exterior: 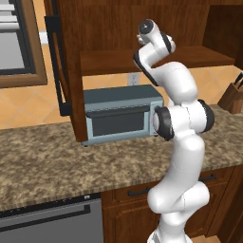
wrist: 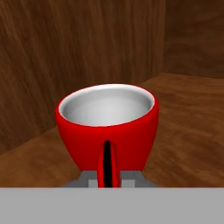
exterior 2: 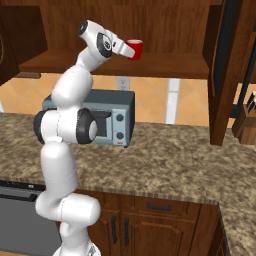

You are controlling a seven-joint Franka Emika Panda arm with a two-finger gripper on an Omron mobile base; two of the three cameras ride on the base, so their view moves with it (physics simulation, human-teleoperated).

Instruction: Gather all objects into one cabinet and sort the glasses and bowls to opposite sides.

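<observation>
A small red cup (wrist: 107, 124) with a white inside fills the middle of the hand view, its thin handle facing me. My gripper (wrist: 107, 178) is shut on that handle, one grey fingertip (wrist: 89, 178) on each side. In the right base view the gripper (exterior 2: 127, 48) holds the red cup (exterior 2: 134, 49) inside the open cabinet, low over its shelf board (exterior 2: 160, 65). Whether the cup touches the board I cannot tell. Wooden cabinet walls (wrist: 65, 52) stand close behind and to the left of the cup.
A grey toaster oven (exterior: 121, 114) stands on the granite counter (exterior: 47, 161) under the cabinet. The open cabinet door (exterior: 69, 66) with its black bar handle (exterior: 54, 61) hangs left of the arm. A knife block (exterior: 233, 95) stands at the far right.
</observation>
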